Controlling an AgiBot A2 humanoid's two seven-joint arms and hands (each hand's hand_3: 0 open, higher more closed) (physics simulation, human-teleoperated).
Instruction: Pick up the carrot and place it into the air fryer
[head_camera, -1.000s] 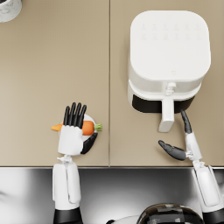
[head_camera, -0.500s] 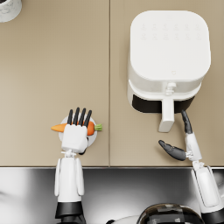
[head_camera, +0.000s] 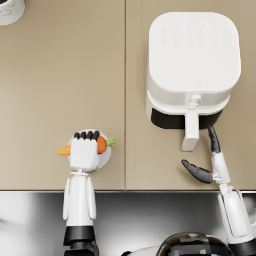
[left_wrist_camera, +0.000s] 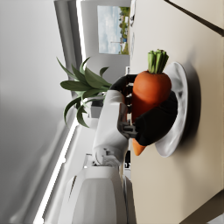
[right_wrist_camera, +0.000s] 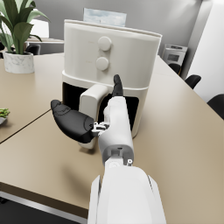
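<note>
Carrot (head_camera: 101, 144) on small white plate (head_camera: 106, 159), well off the air fryer (head_camera: 192, 65) toward the robot's left side, at the table (head_camera: 60, 80) edge. Left hand (head_camera: 84, 151) over the carrot, fingers (left_wrist_camera: 153, 124) wrapped around it, gripping. Right hand (head_camera: 206, 165) just beside the air fryer's handle (head_camera: 190, 131), fingers spread, holding nothing. Drawer (right_wrist_camera: 98, 105) closed. Potted plant (right_wrist_camera: 17, 39) on table beyond the fryer.
</note>
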